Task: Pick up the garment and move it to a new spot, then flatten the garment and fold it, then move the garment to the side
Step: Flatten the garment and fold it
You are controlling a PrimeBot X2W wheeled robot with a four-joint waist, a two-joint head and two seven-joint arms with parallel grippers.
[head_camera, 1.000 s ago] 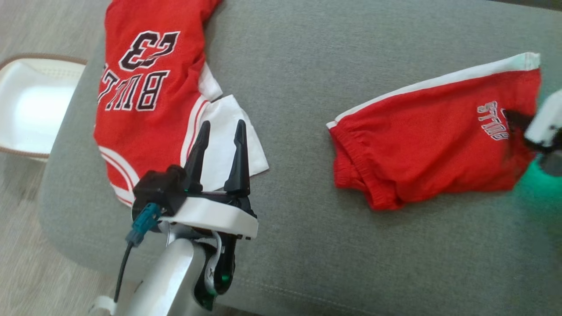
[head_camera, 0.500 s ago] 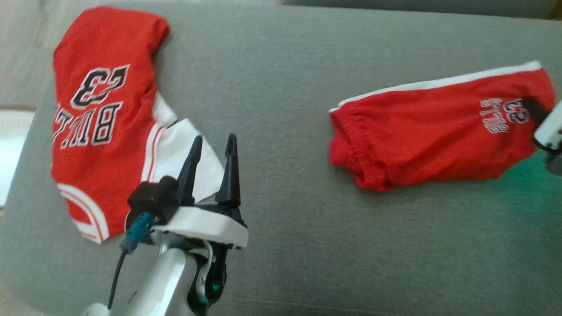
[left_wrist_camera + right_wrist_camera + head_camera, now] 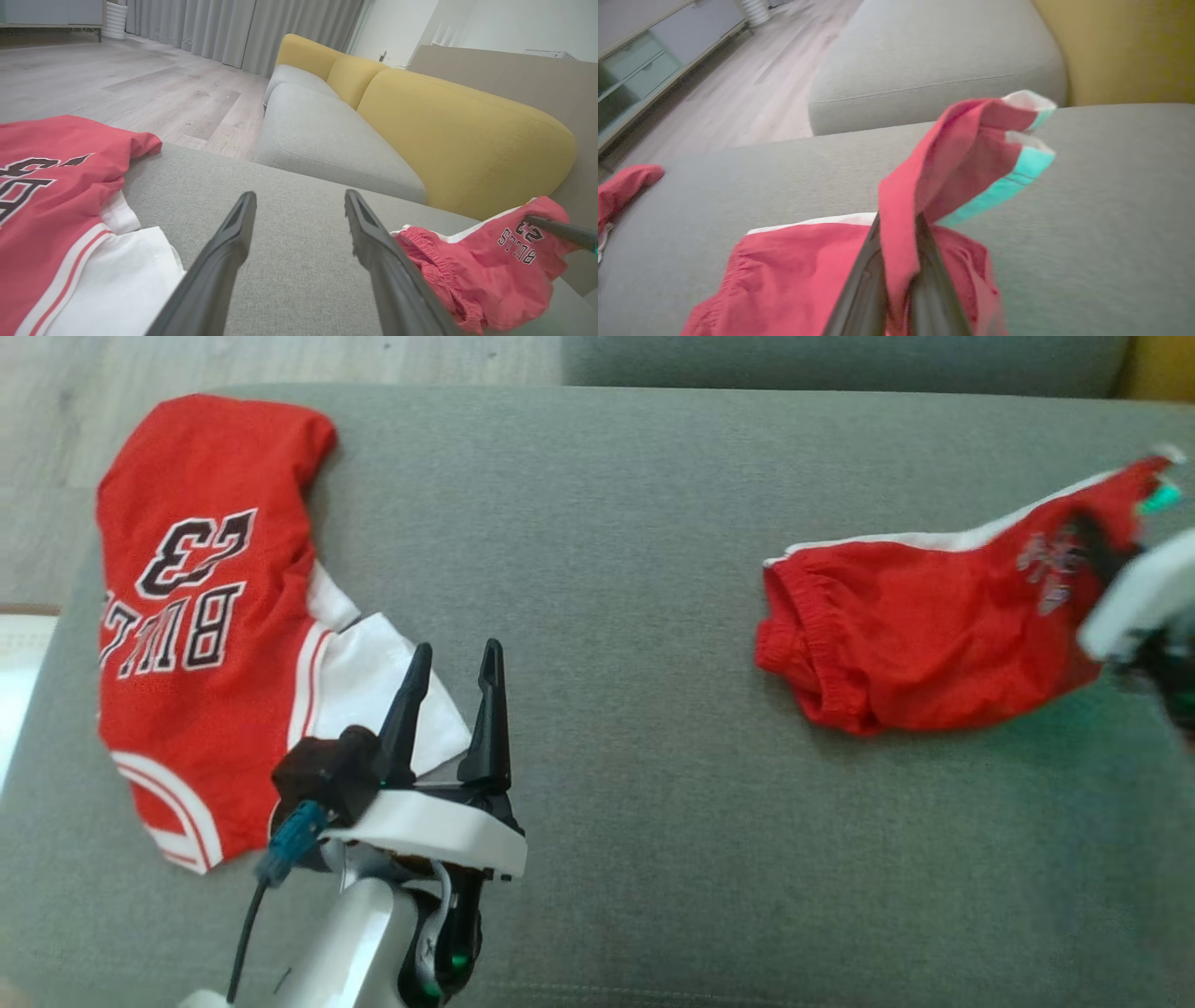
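Note:
Red shorts (image 3: 915, 644) with a white side stripe lie at the right of the grey cushion (image 3: 607, 569). My right gripper (image 3: 1088, 541) is shut on their leg hem by the printed logo, and that end is raised off the cushion. In the right wrist view the hem (image 3: 971, 149) folds up over the right gripper (image 3: 896, 224). A red jersey (image 3: 205, 588) marked 23 lies at the left with a white panel. My left gripper (image 3: 457, 649) stands open over that panel's edge, holding nothing. The left wrist view shows the left gripper (image 3: 299, 196) between jersey (image 3: 46, 186) and shorts (image 3: 490, 275).
A yellow sofa back (image 3: 467, 135) and another grey seat (image 3: 322, 135) stand beyond the cushion. Wood floor (image 3: 140, 79) lies past the far left edge. A broad stretch of bare grey fabric separates the two garments.
The head camera has shifted. My right gripper has lifted the shorts' leg end and drawn it to the right, bunching the shorts. The left gripper stays open in place.

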